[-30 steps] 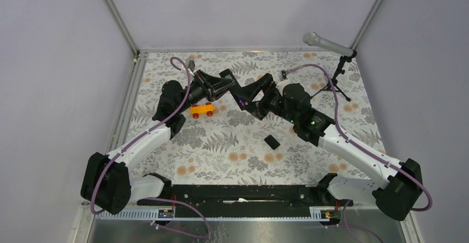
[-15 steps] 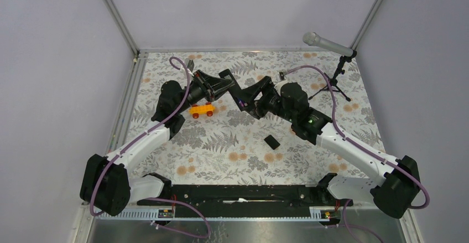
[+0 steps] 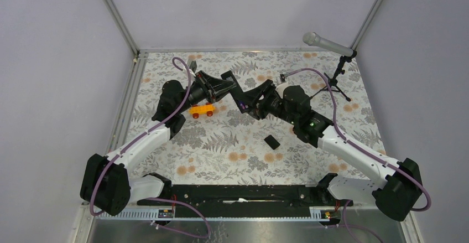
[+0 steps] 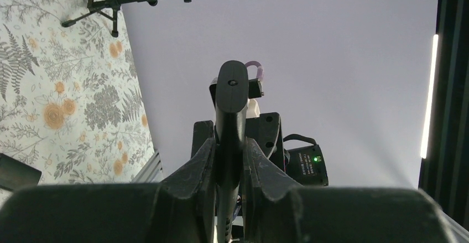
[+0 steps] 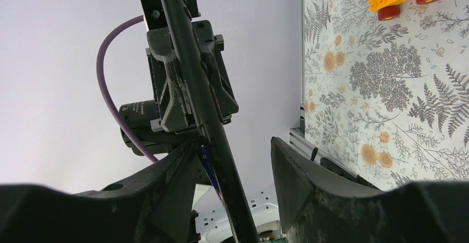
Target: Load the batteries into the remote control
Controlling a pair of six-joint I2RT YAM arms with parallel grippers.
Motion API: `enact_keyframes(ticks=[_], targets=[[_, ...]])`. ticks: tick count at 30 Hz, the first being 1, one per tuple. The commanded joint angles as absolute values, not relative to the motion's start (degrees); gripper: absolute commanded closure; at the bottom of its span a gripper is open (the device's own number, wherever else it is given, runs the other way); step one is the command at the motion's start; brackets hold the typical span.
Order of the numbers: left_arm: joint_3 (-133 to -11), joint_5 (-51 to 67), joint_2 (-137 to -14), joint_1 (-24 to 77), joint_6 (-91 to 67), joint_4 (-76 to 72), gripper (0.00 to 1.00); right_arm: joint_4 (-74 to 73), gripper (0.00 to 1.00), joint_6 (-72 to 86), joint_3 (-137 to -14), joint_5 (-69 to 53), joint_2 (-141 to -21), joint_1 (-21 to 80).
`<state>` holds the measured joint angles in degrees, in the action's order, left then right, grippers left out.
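Toy car [image 3: 201, 110] left, cover [image 3: 271, 141] (flat) centre, mic stand [image 3: 335, 80] right

Right tool [image 3: 247, 102] rolled flatter, edged slightly left, closer in on remote control [image 3: 236, 92].

Both arms are reaching inward, their grippers facing each other.
The left gripper [image 4: 229, 149] is clamping the remote control [image 4: 231, 88]; the right gripper [image 5: 235, 157] is holding its fingers spread.

- Walls [image 3: 232, 10] — plain pale lilac-grey.
- Aluminium posts [image 3: 116, 16] run up from both back corners.
- Table [image 3: 221, 143] — grey fern, orange flower print.
- Thin vertical light strip [image 4: 428, 96], left wrist view.
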<state>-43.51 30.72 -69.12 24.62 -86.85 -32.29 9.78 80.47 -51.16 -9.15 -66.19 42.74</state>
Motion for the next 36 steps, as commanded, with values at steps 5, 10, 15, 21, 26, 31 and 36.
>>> enact_keyframes(ticks=[5,10,15,21,26,31,36], targets=[[-49.70,30.29,-67.68,23.99,-89.29,-34.79,1.00,6.33,0.46,80.89,-48.58,-10.72,-65.19,42.43],[-49.64,30.61,-67.68,23.91,-90.43,-34.40,1.00,5.25,0.43,79.68,-48.88,-10.66,-65.62,42.43],[-50.45,32.04,-68.02,23.91,-94.19,-34.25,1.00,4.04,0.39,76.28,-49.65,-9.72,-66.17,42.40],[-52.51,33.24,-68.31,23.61,-98.17,-33.59,1.00,3.94,0.44,73.18,-48.31,-9.90,-66.48,42.42],[-51.86,34.03,-69.05,22.82,-105.64,-38.61,1.00,3.67,0.44,69.10,-46.52,-7.57,-65.17,42.38],[-52.47,34.10,-68.61,22.22,-107.16,-38.71,1.00,3.69,0.45,68.03,-45.09,-7.29,-65.24,42.37],[-53.66,34.90,-68.16,21.90,-102.43,-32.90,1.00,3.98,0.32,68.07,-47.16,-7.35,-65.65,42.40]])
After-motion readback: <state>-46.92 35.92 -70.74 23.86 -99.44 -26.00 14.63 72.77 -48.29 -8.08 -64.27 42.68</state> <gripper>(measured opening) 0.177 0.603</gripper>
